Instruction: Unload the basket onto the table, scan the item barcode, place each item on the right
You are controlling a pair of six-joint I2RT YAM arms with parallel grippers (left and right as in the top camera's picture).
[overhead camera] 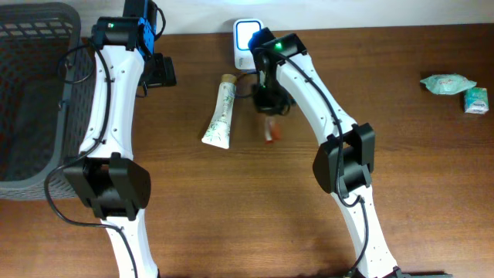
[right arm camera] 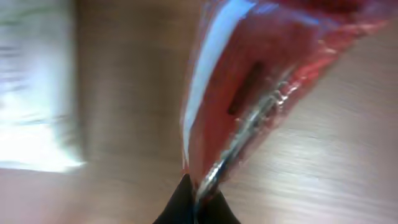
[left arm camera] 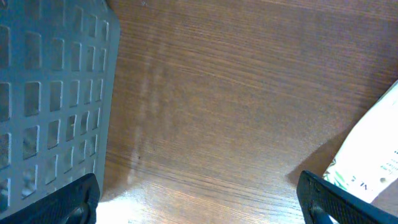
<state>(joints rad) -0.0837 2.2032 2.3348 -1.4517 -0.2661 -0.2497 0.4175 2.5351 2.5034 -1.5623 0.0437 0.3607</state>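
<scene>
Table (overhead camera: 231,224) of dark brown wood fills the overhead view. Dark mesh basket (overhead camera: 31,93) stands at its left edge. Left arm (overhead camera: 116,100) reaches to the far side, next to the basket. Its jaws are spread wide over bare wood and hold nothing, with the basket wall on one side and the end of a white and green tube (overhead camera: 219,116) on the other. Right arm (overhead camera: 324,100) bends toward the middle, and its jaws are pressed together on the edge of a thin red packet (right arm camera: 249,81). This packet is just right of the tube and in front of the white scanner (overhead camera: 247,37) with the lit blue window. Whether it touches the table I cannot tell. Two small green packs (overhead camera: 448,83) lie far to the right.
</scene>
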